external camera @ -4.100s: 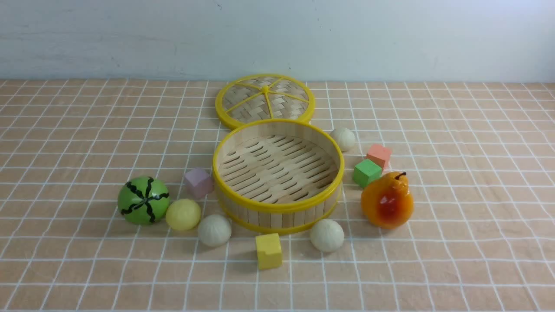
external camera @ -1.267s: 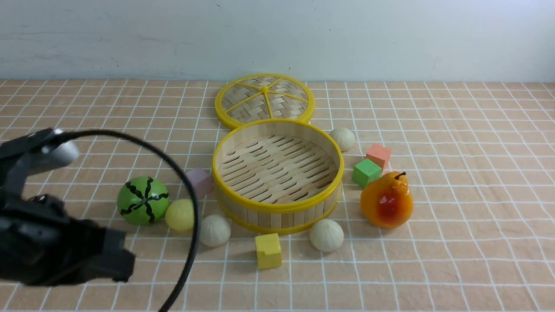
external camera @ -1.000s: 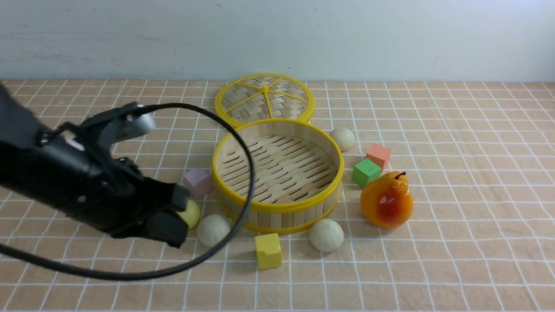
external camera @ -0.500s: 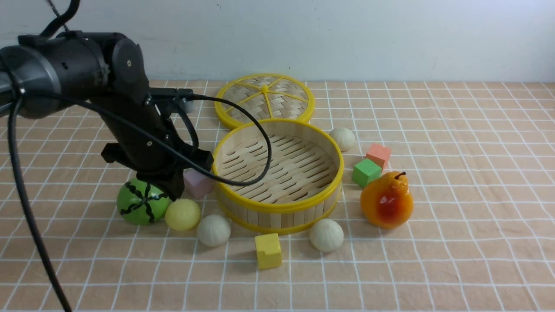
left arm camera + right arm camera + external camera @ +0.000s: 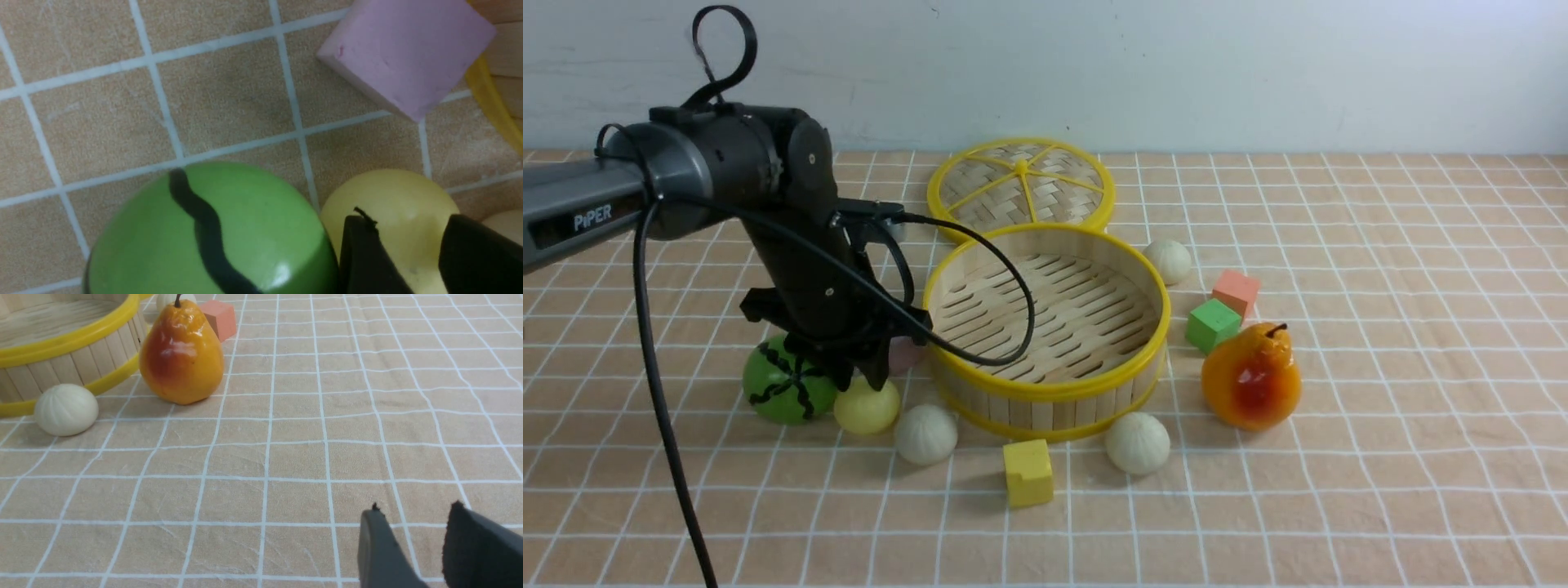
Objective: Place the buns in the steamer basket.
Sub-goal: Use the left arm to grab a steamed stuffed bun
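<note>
1. The left wrist view shows the left gripper (image 5: 408, 237) with its fingers spread over the pale yellow bun (image 5: 388, 196); whether they touch it cannot be told. The front view places that gripper just left of the steamer basket (image 5: 1045, 390).
2. Only the right wrist view shows the right gripper (image 5: 414, 522): fingers apart, nothing between them.
3. The steamer basket is empty. The pale yellow bun and the first off-white bun (image 5: 925, 434) lie at its front left, the second off-white bun (image 5: 1138, 443) at its front, and the third off-white bun (image 5: 1168, 261) at its right rear.
4. The lid (image 5: 1054, 196) lies flat behind the basket on a checked tablecloth (image 5: 1339, 490); a pale wall (image 5: 1258, 73) stands beyond.
</note>
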Motion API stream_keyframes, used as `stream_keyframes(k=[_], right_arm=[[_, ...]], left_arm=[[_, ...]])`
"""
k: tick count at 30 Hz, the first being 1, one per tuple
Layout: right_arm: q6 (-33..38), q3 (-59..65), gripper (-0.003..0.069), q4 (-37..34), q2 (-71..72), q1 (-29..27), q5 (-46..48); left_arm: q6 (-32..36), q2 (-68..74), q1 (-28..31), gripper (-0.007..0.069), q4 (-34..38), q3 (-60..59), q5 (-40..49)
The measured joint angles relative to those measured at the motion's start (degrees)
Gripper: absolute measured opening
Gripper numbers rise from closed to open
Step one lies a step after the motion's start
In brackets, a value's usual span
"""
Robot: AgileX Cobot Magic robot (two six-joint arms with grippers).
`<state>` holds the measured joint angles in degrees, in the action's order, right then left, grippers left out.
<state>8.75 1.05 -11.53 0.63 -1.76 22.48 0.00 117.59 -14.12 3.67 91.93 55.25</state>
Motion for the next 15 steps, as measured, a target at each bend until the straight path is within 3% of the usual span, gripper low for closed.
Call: stream_keyframes(k=[9, 13, 14, 15], right_arm=[[0.00, 0.00, 0.0242, 0.00, 0.00, 0.00, 0.00], [0.00, 0.00, 0.0242, 0.00, 0.00, 0.00, 0.00], [0.00, 0.00, 0.0242, 0.00, 0.00, 0.00, 0.00], [0.00, 0.00, 0.0242, 0.00, 0.00, 0.00, 0.00]], left_arm=[[0.32, 2.01, 0.00, 0.0227, -1.02, 0.10, -1.78], [0.00, 2.09, 0.00, 0.0127, -1.02, 0.25, -0.84], [0.00, 1.96, 0.00, 0.0047, -0.95, 0.28, 0.21], [0.00, 1.78, 0.00, 0.0014, -0.90, 0.28, 0.92]])
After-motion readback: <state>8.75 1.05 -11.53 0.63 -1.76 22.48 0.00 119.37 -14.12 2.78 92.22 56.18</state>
